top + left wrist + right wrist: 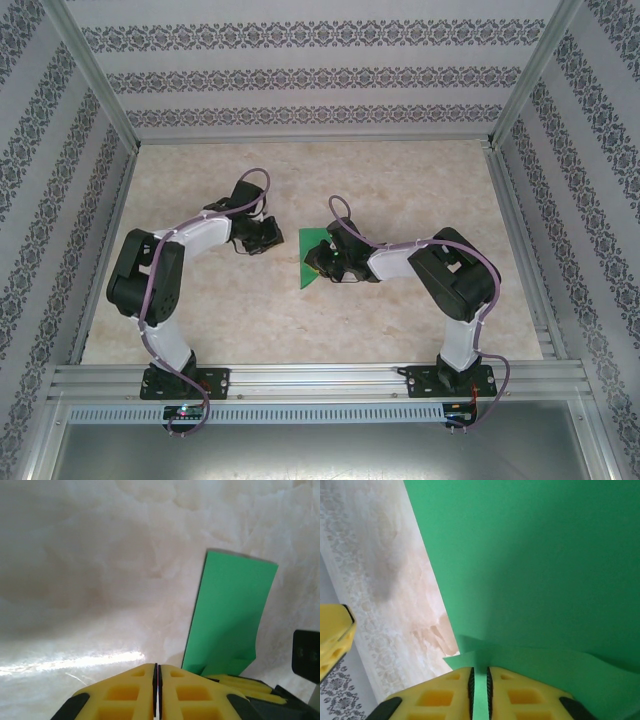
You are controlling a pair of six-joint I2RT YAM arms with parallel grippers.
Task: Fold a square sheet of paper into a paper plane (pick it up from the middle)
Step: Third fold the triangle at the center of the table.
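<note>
The green sheet of paper (307, 268) lies on the table (420, 190), near its middle, between the two arms. The right end effector (325, 262) stands over it and pinches a raised edge of the paper between its yellow fingers (445, 695). The left end effector (268, 238) is just beside the paper, on its left side, with the fingers pressed together and nothing between them.

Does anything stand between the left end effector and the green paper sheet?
Nothing visible does: bare tabletop lies between the shut left end effector and the square sheet of paper, whose edge the right end effector pinches.
</note>
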